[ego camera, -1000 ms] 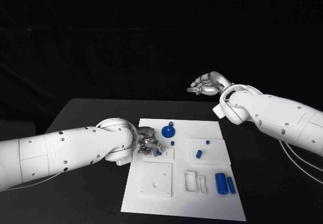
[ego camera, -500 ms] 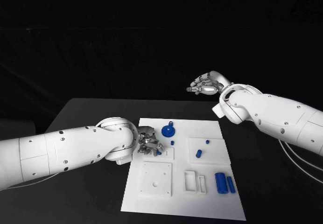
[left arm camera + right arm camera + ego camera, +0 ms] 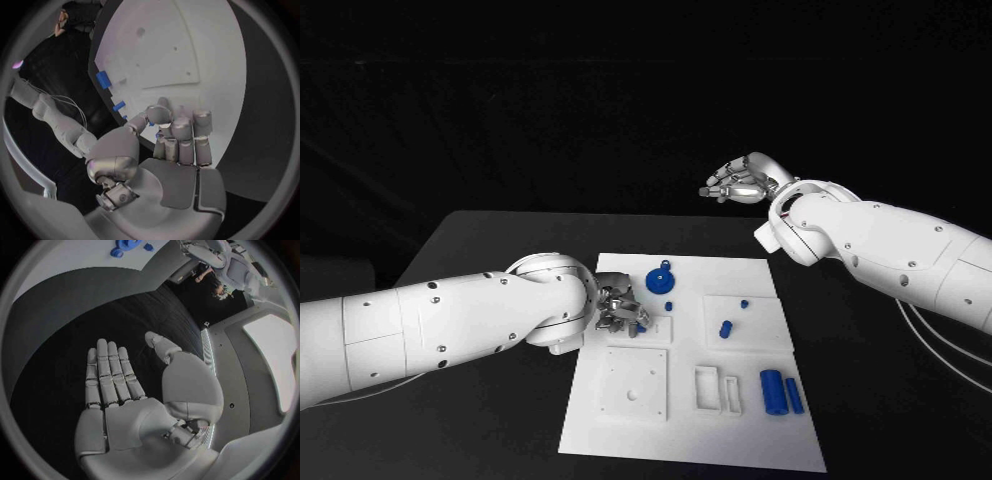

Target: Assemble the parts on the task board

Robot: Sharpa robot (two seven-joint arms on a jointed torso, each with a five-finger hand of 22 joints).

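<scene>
The white task board (image 3: 733, 440) lies in the middle of the black table. My left hand (image 3: 620, 312) is low over the board's left side, fingers curled, and pinches a small blue part (image 3: 140, 122) between thumb and fingers. On the board lie a round blue wheel (image 3: 659, 280), a small blue peg (image 3: 669, 306), a short blue pin (image 3: 726, 328), a blue cylinder (image 3: 772, 390) and a thin blue bar (image 3: 795, 396). My right hand (image 3: 740, 183) is raised beyond the board's far edge, holding nothing, with its fingers (image 3: 109, 375) stretched out flat.
A raised white square plate (image 3: 636, 382) and white rectangular frames (image 3: 711, 388) stand on the board's near half. Bare black table (image 3: 488, 240) lies left and right of the board. My right forearm (image 3: 891, 250) hangs over the table's right side.
</scene>
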